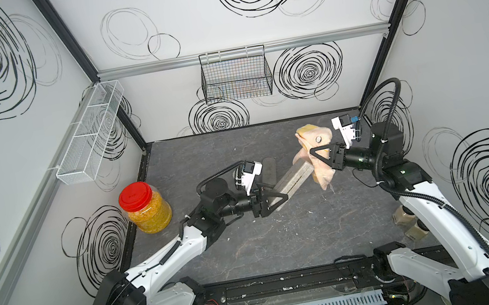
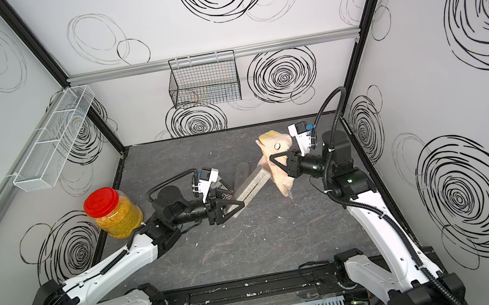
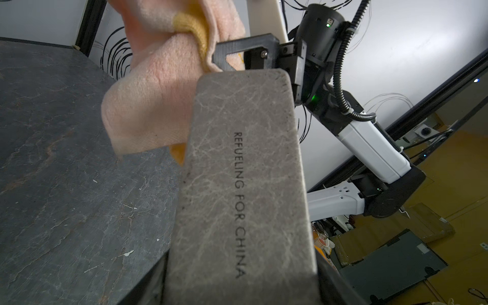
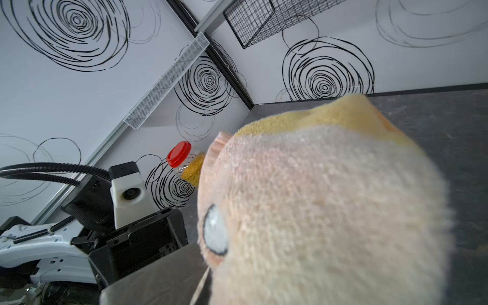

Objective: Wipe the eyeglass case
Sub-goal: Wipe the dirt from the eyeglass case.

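Above the dark marbled tabletop (image 1: pixel 285 244), in both top views, the left gripper (image 1: pixel 276 200) clamped one end of the grey eyeglass case (image 1: pixel 294 178) mid-table. The right gripper (image 1: pixel 315 152) pinched a pink cloth (image 1: pixel 324 177) at its other end. Bare surface lay nearer the arm bases, and a red-lidded jar (image 1: pixel 146 208) stood at the left edge. From the left wrist, the cloth (image 3: pixel 148 105) touched the case's (image 3: pixel 243 184) far end. From the right wrist, the cloth (image 4: pixel 317 211) filled about a third of the view.

Grey eyeglass case (image 3: pixel 243 184), veined with pale cracks and lettered in black; pale pink cloth (image 4: pixel 330 211) banded in yellow, with a black-ringed white disc. Red-lidded jar (image 1: pixel 146 208) of yellow grains; dark grey marbled tabletop (image 1: pixel 284 240); white walls (image 1: pixel 179 10) scrawled with black spirals.
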Controlling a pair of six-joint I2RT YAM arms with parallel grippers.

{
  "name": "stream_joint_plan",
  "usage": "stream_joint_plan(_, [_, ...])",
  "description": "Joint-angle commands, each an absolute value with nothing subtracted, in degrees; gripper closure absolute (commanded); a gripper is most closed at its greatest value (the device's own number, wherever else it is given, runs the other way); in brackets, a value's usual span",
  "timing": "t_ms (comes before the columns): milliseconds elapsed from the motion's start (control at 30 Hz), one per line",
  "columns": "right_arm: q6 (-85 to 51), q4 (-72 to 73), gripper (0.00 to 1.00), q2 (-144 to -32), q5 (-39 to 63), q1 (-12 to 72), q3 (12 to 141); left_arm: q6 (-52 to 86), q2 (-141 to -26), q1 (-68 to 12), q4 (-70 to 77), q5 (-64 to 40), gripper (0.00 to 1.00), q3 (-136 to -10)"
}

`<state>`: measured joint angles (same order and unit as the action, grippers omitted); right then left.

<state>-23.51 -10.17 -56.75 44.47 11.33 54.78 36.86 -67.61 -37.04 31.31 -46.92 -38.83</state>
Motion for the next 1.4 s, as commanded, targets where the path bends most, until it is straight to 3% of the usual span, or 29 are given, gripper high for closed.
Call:
stream_joint_plan(0, [-23.3,-9.0,0.95,-54.6,44.2,11.1,55.6,35.8,-67.6,-36.7,35.0,-48.4,0.44,-41.9])
stream_joint_plan(233, [-30.2,2.0,0.93,-51.9,52.9,11.4,53.4,34.7,-67.2,-36.7,33.6,-47.8,0.44,-41.6])
stream_joint_plan(500, [-24.7,-7.2,0.95,-55.1,42.5,13.1,53.2,35.3,-66.3,-36.7,34.4,-47.3,0.44,-40.1])
stream_joint_plan(767, [-29.6,0.6,0.93,-52.6,51.4,13.2,53.4,36.4,-64.9,-36.6,36.6,-45.6,0.44,-36.6])
stream_joint_plan(1133, [-21.1,-10.3,0.94,-57.1,41.5,14.7,53.5,37.7,-64.5,-36.6,38.5,-45.3,0.44,-35.5])
stream_joint_plan(1367, [-24.3,-4.7,0.92,-54.2,50.6,14.8,54.0,38.2,-65.9,-36.7,39.7,-45.5,0.44,-36.2])
